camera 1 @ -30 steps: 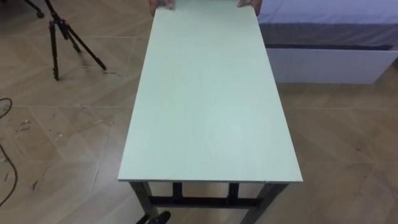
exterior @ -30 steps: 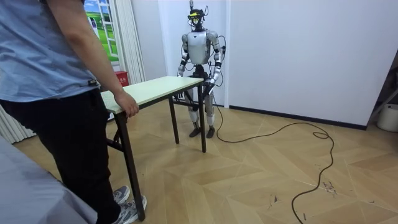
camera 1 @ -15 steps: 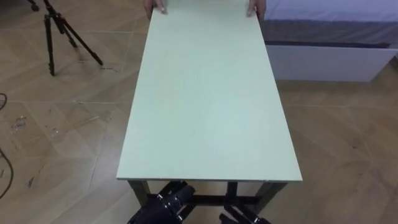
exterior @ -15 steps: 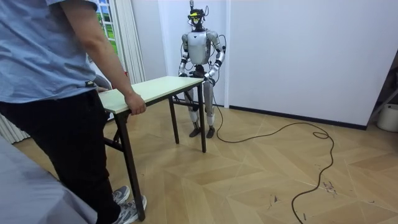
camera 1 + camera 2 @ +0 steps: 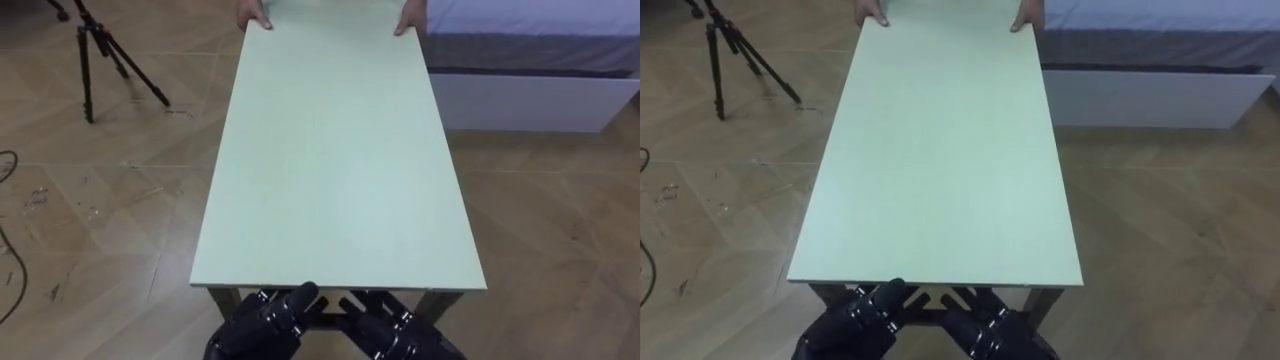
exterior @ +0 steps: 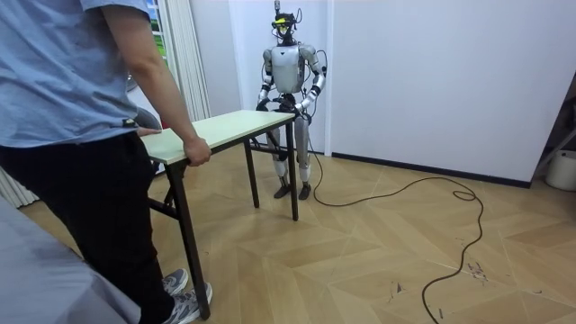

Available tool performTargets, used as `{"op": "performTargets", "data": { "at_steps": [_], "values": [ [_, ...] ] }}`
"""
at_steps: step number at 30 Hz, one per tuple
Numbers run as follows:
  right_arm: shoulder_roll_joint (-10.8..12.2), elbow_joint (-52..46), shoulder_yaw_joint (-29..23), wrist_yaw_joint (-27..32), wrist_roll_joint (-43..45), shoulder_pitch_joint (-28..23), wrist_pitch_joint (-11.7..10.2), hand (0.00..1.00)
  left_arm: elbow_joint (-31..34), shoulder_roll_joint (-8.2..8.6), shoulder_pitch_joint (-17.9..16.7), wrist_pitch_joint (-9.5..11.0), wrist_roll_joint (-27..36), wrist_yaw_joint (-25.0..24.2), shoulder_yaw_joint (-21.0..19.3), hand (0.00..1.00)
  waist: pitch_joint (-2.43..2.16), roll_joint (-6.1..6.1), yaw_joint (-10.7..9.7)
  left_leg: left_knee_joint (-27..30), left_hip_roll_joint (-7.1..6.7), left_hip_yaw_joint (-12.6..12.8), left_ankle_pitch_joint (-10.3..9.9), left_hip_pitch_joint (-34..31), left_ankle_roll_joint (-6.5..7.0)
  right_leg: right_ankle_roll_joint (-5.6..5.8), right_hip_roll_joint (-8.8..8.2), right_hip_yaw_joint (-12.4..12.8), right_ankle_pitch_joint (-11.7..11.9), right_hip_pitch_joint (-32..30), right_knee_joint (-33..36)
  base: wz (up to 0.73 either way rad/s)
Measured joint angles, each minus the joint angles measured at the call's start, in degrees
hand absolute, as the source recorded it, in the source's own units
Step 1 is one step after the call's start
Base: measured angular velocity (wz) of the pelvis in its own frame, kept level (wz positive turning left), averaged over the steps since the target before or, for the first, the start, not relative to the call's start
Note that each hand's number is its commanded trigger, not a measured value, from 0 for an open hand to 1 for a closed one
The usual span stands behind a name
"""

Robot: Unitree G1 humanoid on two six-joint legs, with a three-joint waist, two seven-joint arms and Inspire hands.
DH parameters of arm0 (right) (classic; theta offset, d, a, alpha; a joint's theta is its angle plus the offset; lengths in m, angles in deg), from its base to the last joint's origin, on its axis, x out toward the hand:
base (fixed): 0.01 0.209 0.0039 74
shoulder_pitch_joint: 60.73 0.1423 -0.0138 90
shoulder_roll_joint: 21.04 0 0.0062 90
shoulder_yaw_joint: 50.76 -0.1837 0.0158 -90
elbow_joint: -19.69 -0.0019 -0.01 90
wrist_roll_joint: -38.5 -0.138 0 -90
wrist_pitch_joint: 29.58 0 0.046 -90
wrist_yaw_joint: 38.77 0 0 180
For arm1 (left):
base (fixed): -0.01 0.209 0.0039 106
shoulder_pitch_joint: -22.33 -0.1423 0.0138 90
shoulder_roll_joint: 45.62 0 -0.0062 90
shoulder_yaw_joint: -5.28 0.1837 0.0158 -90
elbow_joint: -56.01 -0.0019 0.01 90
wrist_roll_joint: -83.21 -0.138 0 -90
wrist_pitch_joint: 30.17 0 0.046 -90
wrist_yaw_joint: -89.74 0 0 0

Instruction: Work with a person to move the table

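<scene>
Both hands: the left hand (image 5: 265, 322) and the right hand (image 5: 400, 335) are seen at 6 o'clock, just below the near short edge of the table (image 5: 335, 170).
Fingers: on each hand they are held loosely spread and pointed toward the edge, and nothing is gripped by them. Contact with the frame cannot be made out.
Table: it is stood on the wooden floor (image 5: 90, 200), running from 6 o'clock to 12 o'clock ahead of the robot, with its top bare. In the room view its legs appear to be on the ground.
Person's hands: one (image 5: 253, 15) is laid on the far left corner and the other (image 5: 412, 18) on the far right corner, at 12 o'clock. In the room view fingers are seen curled over that end.
Surroundings: a tripod (image 5: 100, 50) is placed at 10 o'clock, well apart from the table. A bed (image 5: 530, 60) is placed at 2 o'clock, just beside the far right corner.
Change: a second ago almost nothing of the robot's hands was shown. Since then both have been raised to the near edge.
Meaning: the reach is judged nearly finished, and the robot's end remains to be grasped before any lift can be shared.
Risk: the bed may be struck if the far end is swung toward 2 o'clock.
</scene>
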Motion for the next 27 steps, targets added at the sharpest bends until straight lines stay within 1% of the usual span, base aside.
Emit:
{"op": "performTargets", "data": {
  "at_steps": [3,6,9,12,14,17,20,22,24,27],
  "values": [
    [0.0,-0.7,0.0,-0.6,-0.2,0.0,0.0,0.00,0.0,0.36,0.1,0.0,0.1,0.0,-0.1,0.00,0.04,0.07,0.1,0.0,0.01,0.0,0.0,0.0,0.00,0.00,0.01,0.0,0.0,0.0,0.0,0.00],
    [0.0,-1.7,-0.1,-0.9,-0.3,-0.1,0.1,0.00,0.0,0.87,0.0,0.0,2.1,0.1,-0.2,0.00,0.23,0.34,0.1,0.0,0.00,0.0,0.0,0.0,0.00,0.00,-0.01,0.0,0.0,0.0,0.0,0.00],
    [0.0,-1.8,-0.1,-0.9,-1.0,-0.1,0.1,0.00,0.0,1.37,0.1,0.0,2.2,0.3,-0.9,0.00,0.25,0.39,0.1,-0.1,0.03,0.1,0.0,0.0,0.00,0.00,0.02,0.0,0.0,-0.1,0.0,0.00],
    [-0.2,-1.8,0.1,-0.9,-2.8,-0.1,0.9,0.00,0.0,1.72,0.1,0.0,2.7,0.5,-1.0,0.00,0.24,0.40,0.1,-0.1,0.02,0.1,0.0,-0.1,0.00,0.00,0.01,0.0,0.0,-0.1,0.0,0.00],
    [-0.2,-1.8,0.3,-0.8,-4.3,-0.1,1.3,0.00,0.0,2.00,0.1,-0.4,6.6,0.9,-1.0,0.00,0.25,0.38,0.1,0.0,0.00,0.1,0.0,-0.1,0.00,0.00,-0.05,0.0,0.0,-0.1,0.0,0.00],
    [-0.3,-1.8,0.3,-0.8,-4.4,-0.1,1.3,0.00,0.0,1.99,0.1,-0.4,9.7,1.4,-1.0,0.00,0.25,0.35,0.1,0.1,-0.01,0.0,0.0,-0.1,0.00,0.00,-0.08,0.0,0.0,-0.1,0.0,0.00],
    [-0.3,-1.8,0.3,-0.7,-4.6,-0.1,1.3,0.00,0.0,2.01,0.1,-0.4,11.1,1.8,-1.0,0.00,0.26,0.35,0.0,0.2,-0.01,0.0,0.0,-0.1,0.00,0.00,-0.09,0.0,0.0,0.0,0.0,0.00],
    [-0.3,-1.8,0.3,-0.4,-5.3,-0.1,1.4,0.00,0.0,2.01,0.1,-0.4,11.3,2.0,-1.1,0.00,0.25,0.35,-0.1,0.2,-0.01,0.0,0.0,-0.1,0.00,0.00,-0.10,0.0,0.0,0.0,0.0,0.00],
    [-0.3,-1.8,0.2,-0.2,-6.7,-0.1,2.1,0.00,0.0,1.95,0.1,-0.3,11.7,2.2,-1.3,0.00,0.25,0.36,0.0,0.2,-0.02,0.0,0.0,0.0,0.00,0.00,-0.11,0.0,0.0,0.1,0.0,0.00],
    [0.1,-1.8,0.0,0.4,-7.4,-0.1,2.3,0.00,-0.1,1.99,0.0,-0.3,12.3,2.5,-2.3,0.00,0.24,0.41,0.2,0.3,-0.03,0.0,0.0,0.0,-0.01,0.00,-0.11,0.0,0.0,0.1,0.1,0.00]
  ]
}}
